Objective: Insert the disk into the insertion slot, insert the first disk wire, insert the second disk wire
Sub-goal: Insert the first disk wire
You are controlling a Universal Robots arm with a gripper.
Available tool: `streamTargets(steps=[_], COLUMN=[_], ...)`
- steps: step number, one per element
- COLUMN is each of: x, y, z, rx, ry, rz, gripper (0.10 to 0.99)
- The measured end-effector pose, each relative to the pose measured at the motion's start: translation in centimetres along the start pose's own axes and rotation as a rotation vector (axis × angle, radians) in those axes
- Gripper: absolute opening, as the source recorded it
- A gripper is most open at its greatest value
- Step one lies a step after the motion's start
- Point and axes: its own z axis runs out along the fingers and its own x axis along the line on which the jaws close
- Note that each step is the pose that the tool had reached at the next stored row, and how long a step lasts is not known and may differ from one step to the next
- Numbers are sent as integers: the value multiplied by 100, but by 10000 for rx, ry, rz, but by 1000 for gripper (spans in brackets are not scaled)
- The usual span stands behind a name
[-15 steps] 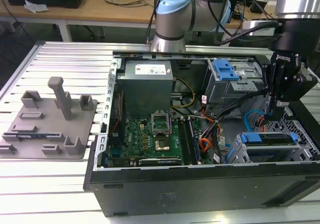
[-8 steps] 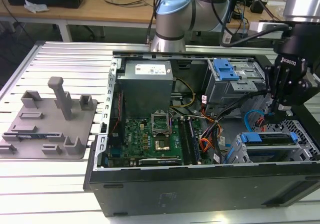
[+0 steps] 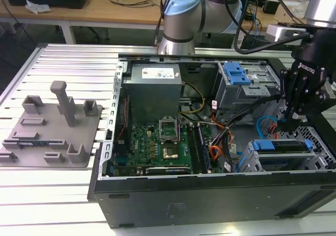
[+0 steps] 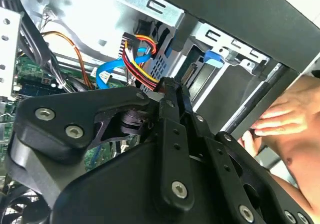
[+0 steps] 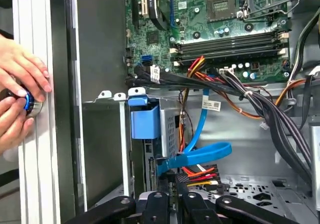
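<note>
Gripper (image 4: 172,87) jaws clenched on coloured-wire plug (image 4: 151,83), just beside disk (image 3: 283,145) seated in insertion slot (image 3: 248,161); blue cable (image 5: 199,129) loops close by; person's hands (image 5: 22,74) close together, outside case wall (image 5: 100,59).

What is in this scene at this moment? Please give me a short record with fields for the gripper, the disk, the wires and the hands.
gripper: shut on the plug end of the red, yellow and black wires, low inside the computer case
disk: already lying in the metal cage, its blue frame showing
blue cable: looped beside the coloured wires
hands: outside the case, at a blue-ringed knob
</note>
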Motion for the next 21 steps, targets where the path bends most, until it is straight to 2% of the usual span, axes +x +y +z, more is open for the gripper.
streamTargets(steps=[2, 3, 4, 5, 7, 8, 9, 12, 15, 18, 19, 20, 21], x=[25, 76, 133, 175, 203, 227, 245, 286, 321, 326, 331, 339, 351], y=[-14, -26, -39, -55, -64, -72, -81, -98, -100, -101, -101, -100, -101], z=[-4, -3, 1, 8, 17, 25, 30, 40, 49, 50, 53, 55, 58], rx=[-11, -44, -115, -125, -133, -140, -143, -145, -142, -142, -144, -144, -144], ry=[-272, -498, -572, -725, -920, -1118, -1183, -1232, -1385, -1410, -1460, -1546, -1675], rz=[-7, -20, -42, -48, -53, -59, -64, -69, -100, -101, -102, -103, -105], gripper=[165, 165, 165, 165, 165, 165, 165, 165, 165, 165, 165, 165, 165])
